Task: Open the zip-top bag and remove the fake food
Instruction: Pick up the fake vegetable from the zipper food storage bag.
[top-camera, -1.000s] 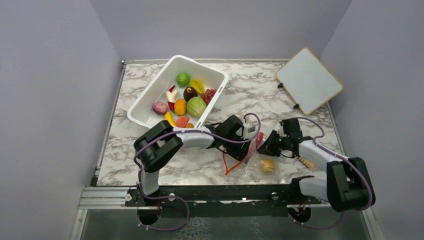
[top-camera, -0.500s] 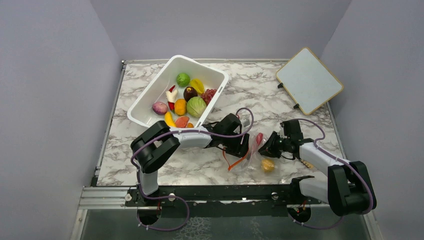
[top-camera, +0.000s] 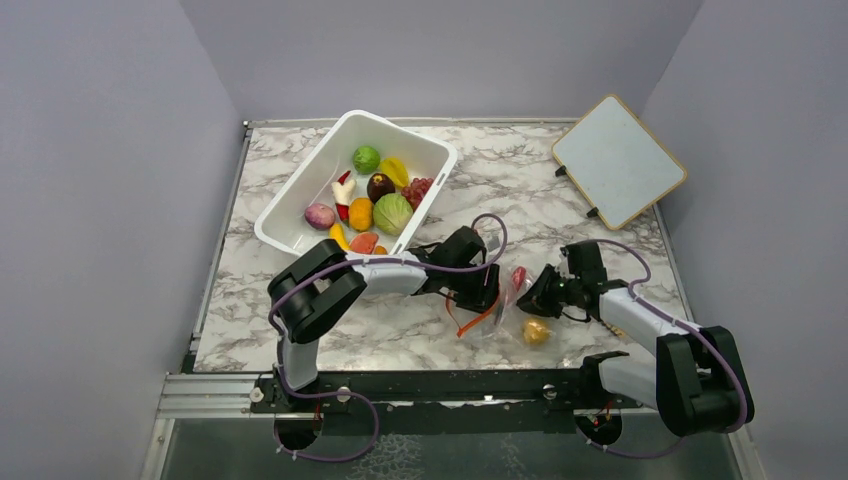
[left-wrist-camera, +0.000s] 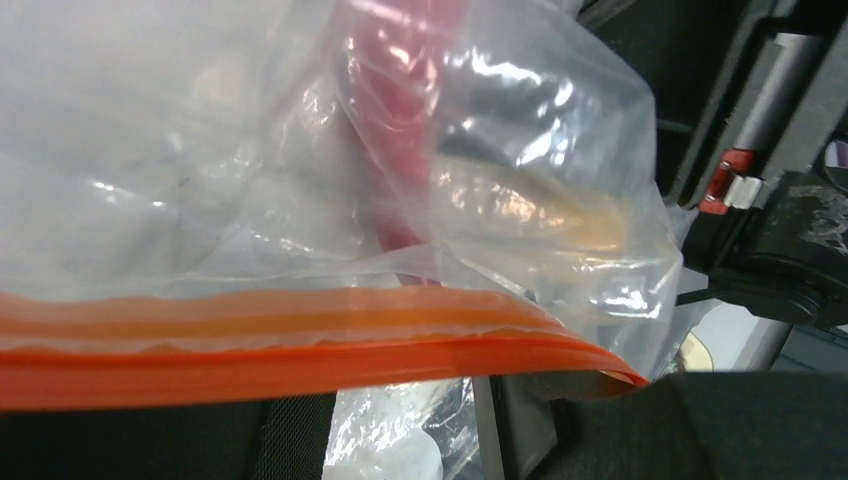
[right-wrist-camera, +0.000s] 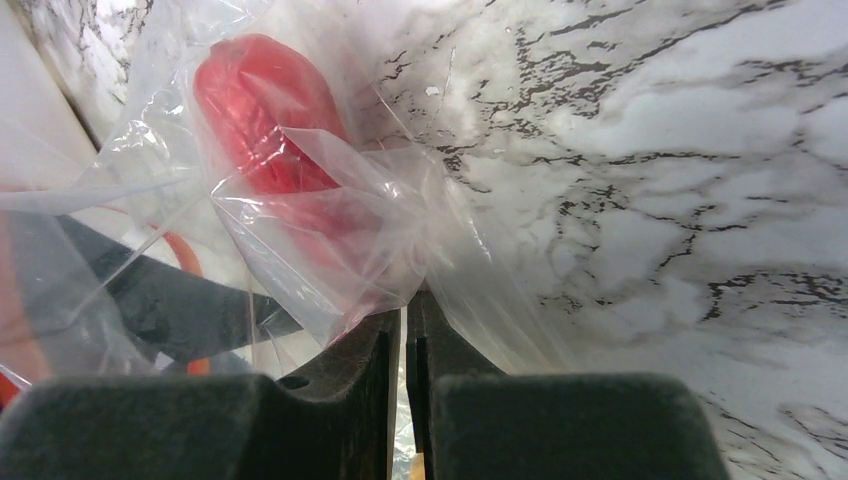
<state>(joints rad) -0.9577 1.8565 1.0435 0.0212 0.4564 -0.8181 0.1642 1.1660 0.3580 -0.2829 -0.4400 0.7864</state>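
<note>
The zip-top bag (top-camera: 503, 312) lies on the marble between my two grippers, its orange-red zip strip (top-camera: 470, 322) curling toward the near edge. Inside it are a red piece (top-camera: 518, 277) and a round orange fruit (top-camera: 536, 331). My left gripper (top-camera: 487, 297) is at the bag's mouth. In the left wrist view the strip (left-wrist-camera: 300, 345) lies across its fingers, which stand apart with plastic in the gap (left-wrist-camera: 415, 425). My right gripper (top-camera: 533, 296) is shut on a fold of the bag's clear plastic (right-wrist-camera: 408, 300), just below the red piece (right-wrist-camera: 265, 110).
A white tub (top-camera: 300, 176) at the back left holds cabbage, lime, onion, grapes and several other toy foods. A whiteboard (top-camera: 618, 160) leans at the back right. The bag sits close to the table's near edge.
My left gripper has moved a little away from the near edge at the bag's mouth, and the zip strip has shifted with it. The right gripper has kept its pinch, hardly moving.
</note>
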